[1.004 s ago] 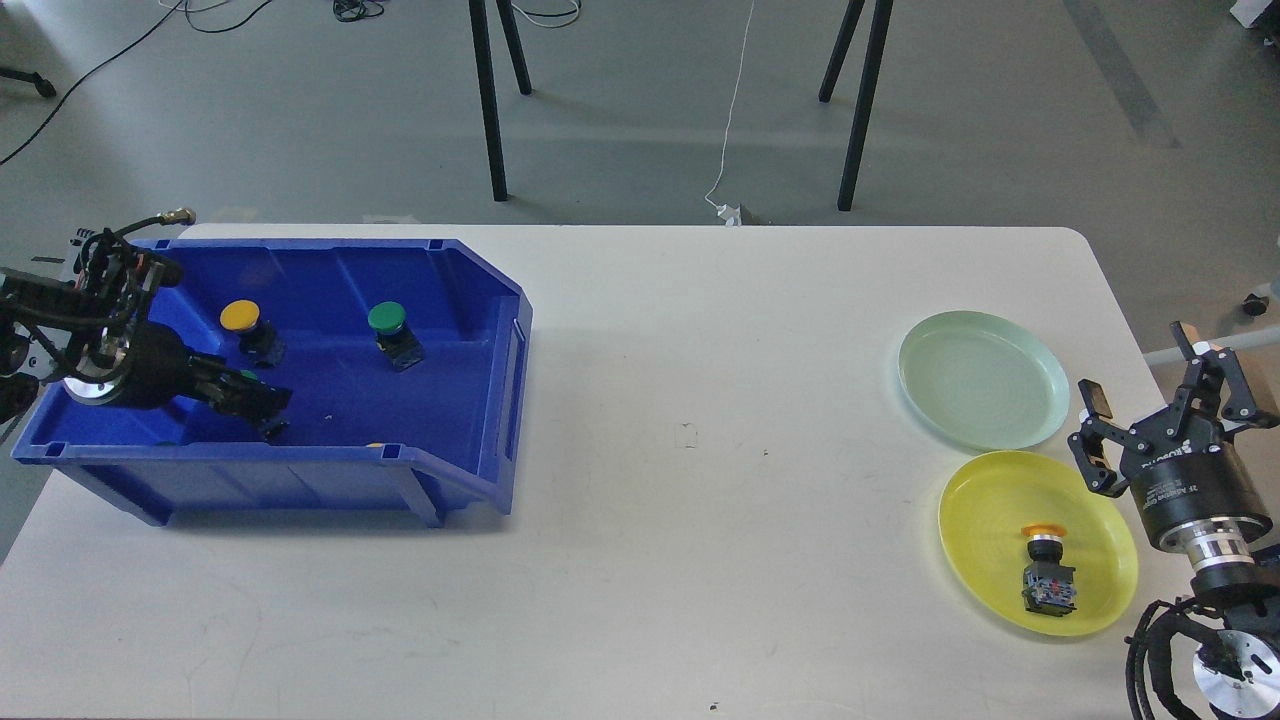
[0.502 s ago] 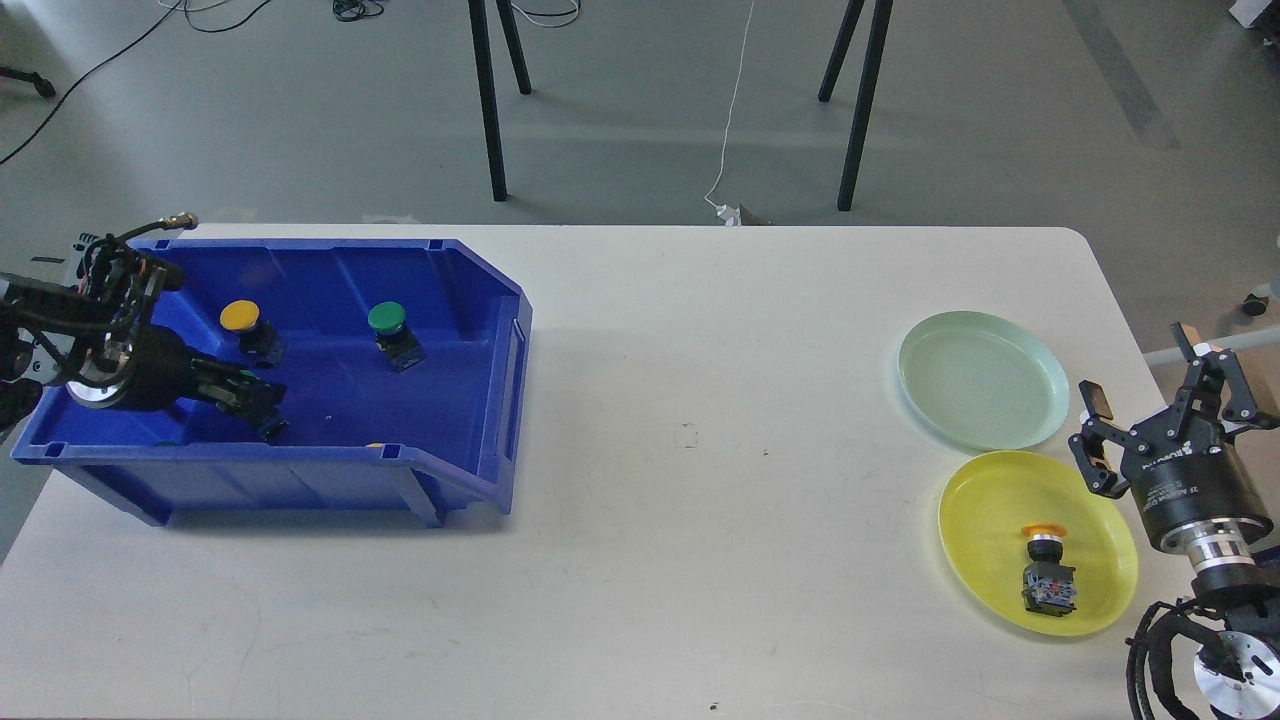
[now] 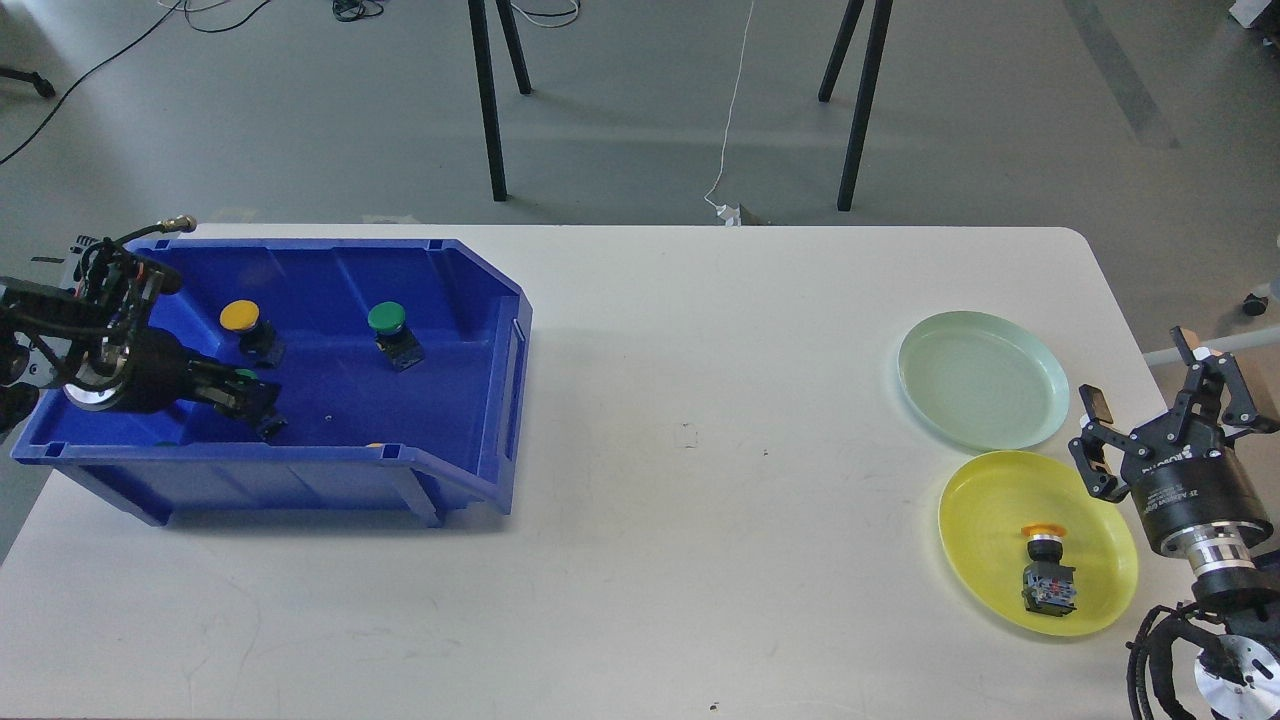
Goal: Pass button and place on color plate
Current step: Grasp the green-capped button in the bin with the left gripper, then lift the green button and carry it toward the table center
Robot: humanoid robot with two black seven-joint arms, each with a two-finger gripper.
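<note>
Left gripper (image 3: 258, 405) sits low inside the blue bin (image 3: 480, 300), near its front wall, fingers dark and bunched; they are pinching. A speck of green shows at the fingertips, possibly a green button there, but too small to be sure. Two buttons stand clear in the bin: yellow button (image 3: 241, 318) just behind the gripper, green button (image 3: 387, 320) further right. Right gripper (image 3: 1150, 405) hangs spread and empty at the table edge, beside the yellow plate (image 3: 980, 520), which already carries an orange-capped button (image 3: 1045, 570). Green plate (image 3: 985, 378) is bare. Risks, as judged: the grip in the bin is unverified, so a lift may come up empty or drop the piece. Front wall is close, so the wrist could snag it and drag the bin. The handover is well apart from both arms, mid-table. A wrong colour match at the plates is also possible.
</note>
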